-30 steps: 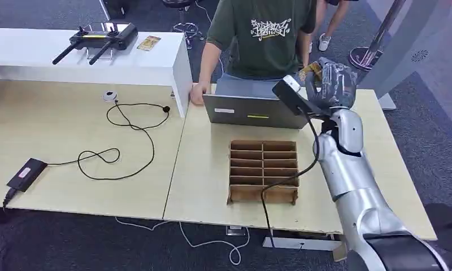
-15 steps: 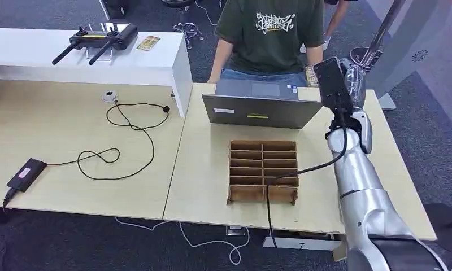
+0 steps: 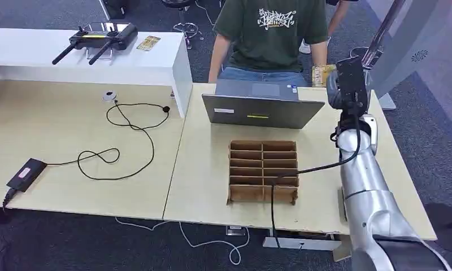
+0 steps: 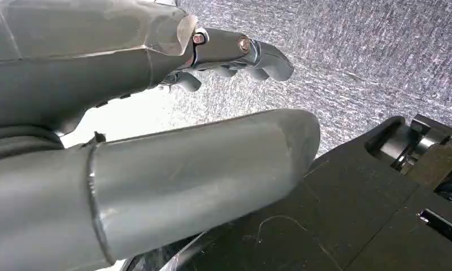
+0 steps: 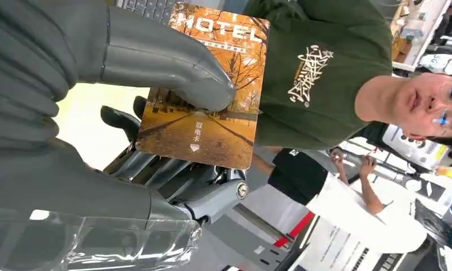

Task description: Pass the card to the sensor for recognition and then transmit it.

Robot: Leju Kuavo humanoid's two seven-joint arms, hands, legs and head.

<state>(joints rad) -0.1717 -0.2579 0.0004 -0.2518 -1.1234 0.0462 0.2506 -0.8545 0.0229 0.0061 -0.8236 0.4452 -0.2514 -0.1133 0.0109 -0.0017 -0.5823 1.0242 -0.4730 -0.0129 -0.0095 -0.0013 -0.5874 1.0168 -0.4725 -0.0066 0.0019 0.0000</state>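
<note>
My right hand (image 3: 347, 89) is raised over the table's far right corner, beside the laptop (image 3: 262, 109). It pinches an orange card (image 3: 321, 74) printed "HOTEL" (image 5: 208, 84); in the right wrist view the thumb (image 5: 156, 56) presses on the card's face and the darker fingers lie behind it. A person in a green T-shirt (image 3: 270, 35) stands just behind the laptop, close to the card. A small round white device (image 3: 109, 95) with a black cable lies on the left table. My left hand (image 4: 156, 164) hangs over grey carpet, holding nothing, with its fingers apart.
A brown cardboard divider box (image 3: 263, 171) sits in front of the laptop. A black adapter (image 3: 26, 172) and looping cable (image 3: 122, 147) lie on the left table. The white shelf (image 3: 156, 62) carries a black controller (image 3: 99, 38) and another card (image 3: 148, 43).
My right wrist turned, while the hand with the card stayed near the table's far right corner. The person took a hand off the table and shifted right.
</note>
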